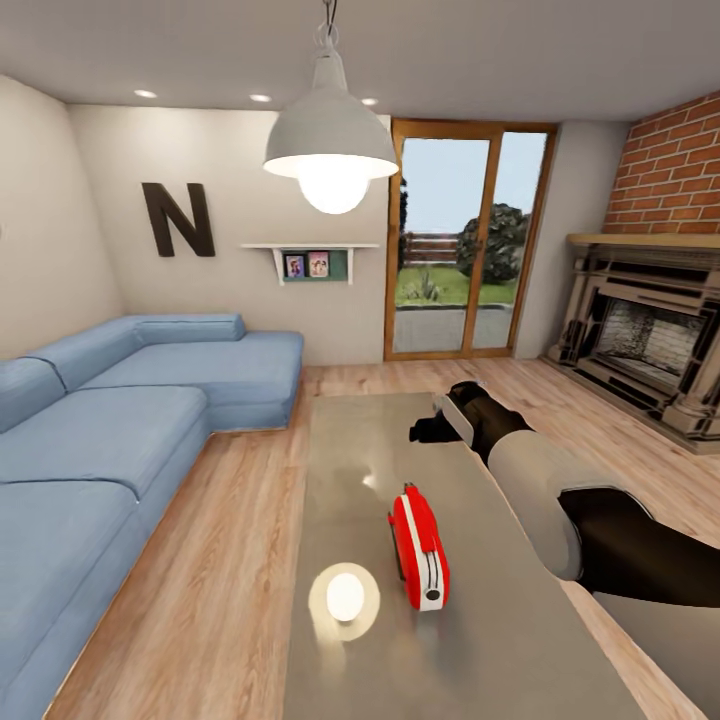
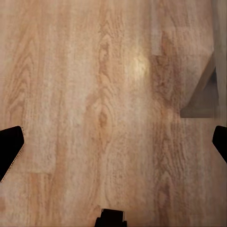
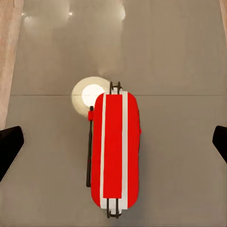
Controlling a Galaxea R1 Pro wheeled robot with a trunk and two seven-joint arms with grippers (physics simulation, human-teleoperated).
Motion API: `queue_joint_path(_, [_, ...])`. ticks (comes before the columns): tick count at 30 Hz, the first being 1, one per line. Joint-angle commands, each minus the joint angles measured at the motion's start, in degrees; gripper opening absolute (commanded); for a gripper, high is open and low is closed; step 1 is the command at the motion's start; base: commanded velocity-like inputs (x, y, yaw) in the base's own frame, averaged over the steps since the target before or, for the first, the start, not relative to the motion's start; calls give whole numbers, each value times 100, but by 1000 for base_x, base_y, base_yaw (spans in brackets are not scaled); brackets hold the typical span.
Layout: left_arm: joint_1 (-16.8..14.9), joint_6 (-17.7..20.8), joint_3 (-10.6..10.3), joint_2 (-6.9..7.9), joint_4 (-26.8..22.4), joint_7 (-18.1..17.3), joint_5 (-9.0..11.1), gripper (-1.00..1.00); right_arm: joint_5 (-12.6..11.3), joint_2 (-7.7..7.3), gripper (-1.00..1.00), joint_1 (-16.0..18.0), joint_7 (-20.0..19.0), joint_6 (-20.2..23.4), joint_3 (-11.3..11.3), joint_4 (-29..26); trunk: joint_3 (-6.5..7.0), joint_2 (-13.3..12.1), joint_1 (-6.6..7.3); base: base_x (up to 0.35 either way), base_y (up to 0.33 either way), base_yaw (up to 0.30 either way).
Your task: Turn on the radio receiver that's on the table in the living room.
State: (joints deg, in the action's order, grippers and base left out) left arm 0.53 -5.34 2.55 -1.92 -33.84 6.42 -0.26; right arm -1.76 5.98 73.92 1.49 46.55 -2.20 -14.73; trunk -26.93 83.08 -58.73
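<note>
Right arm [image 1: 560, 500], white and black, reaches out from the near corner over the bench [image 1: 400, 660], past the radio [image 1: 420, 548]; the right tool [image 1: 432, 428] hangs above the far half of the bench, beyond the radio. From the head view I cannot tell how its jaws stand. The right wrist view does tell: two dark fingertips [image 3: 9, 149] sit at opposite edges, spread wide and released, with the radio [image 3: 115, 151] between them and well below, untouched. That view looks down on the radio's top, red with two white stripes, a thin dark wire handle at each end and a slim dark rod along one side. The head view gives instead its narrow end face, white-trimmed, standing upright near the middle of the bench.

Beside the radio, toward the sofa [image 1: 110, 430], the glossy grey top mirrors the lamp [image 1: 330, 150] as a bright round spot [image 1: 345, 597]; the right wrist view catches the same spot [image 3: 90, 94] just off one end of the radio.

Left wrist view looks at wooden floor [image 2: 94, 113], with the left tool's fingertips [image 2: 9, 149] wide apart and empty.

Beyond the bench: glass doors [image 1: 468, 240], a brick fireplace [image 1: 650, 330], a dark "N" [image 1: 178, 220] and a small shelf [image 1: 310, 258] on the wall.
</note>
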Motion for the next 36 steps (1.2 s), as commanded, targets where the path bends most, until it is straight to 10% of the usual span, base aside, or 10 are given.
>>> queue_joint_path(1, [0,1,0,-1,0,0,1,100,0,0,100,0,0,-2,0,0,0,0,0,0,123,0])
queue_joint_path(36, [0,-53,-3,-28,-54,-71,53,100,243,0,100,0,-5,-38,0,498,0,0,0,0,7,0])
